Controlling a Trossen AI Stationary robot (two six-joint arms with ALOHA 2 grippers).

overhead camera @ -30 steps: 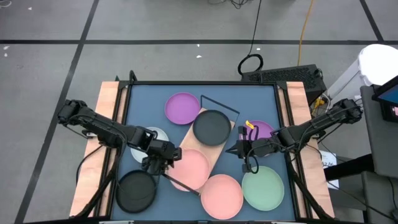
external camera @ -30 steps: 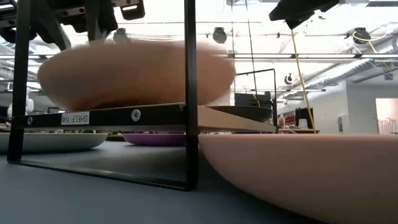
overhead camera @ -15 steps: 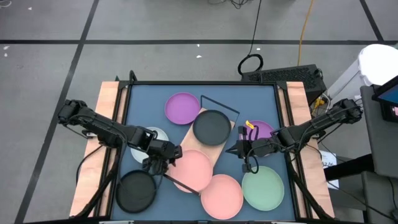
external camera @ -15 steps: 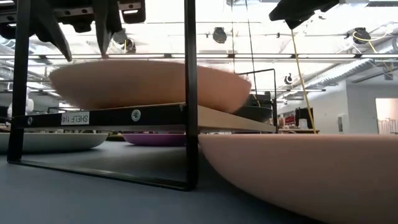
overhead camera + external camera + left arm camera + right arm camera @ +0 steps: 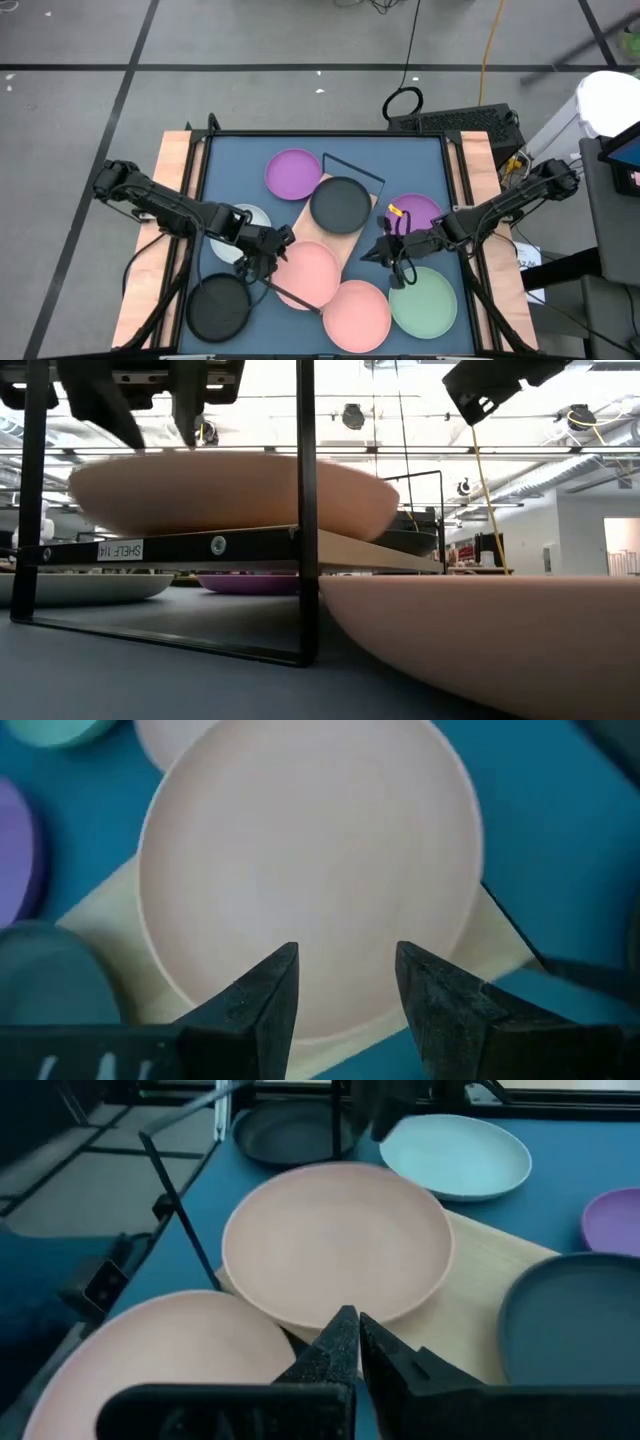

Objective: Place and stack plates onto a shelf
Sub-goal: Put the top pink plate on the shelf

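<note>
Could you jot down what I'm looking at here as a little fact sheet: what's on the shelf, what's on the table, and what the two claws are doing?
On the shelf: a pink plate at one end, a black plate at the other
On the table: second pink plate, green plate, two purple plates, second black plate, white-grey plate
Left gripper: open, above the edge of the shelved pink plate, not holding it
Right gripper: shut, empty, beside the shelf

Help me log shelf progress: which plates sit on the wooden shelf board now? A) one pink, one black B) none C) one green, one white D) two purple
A: the pink plate and the black plate both rest on the shelf; the other plates lie on the table.
</note>
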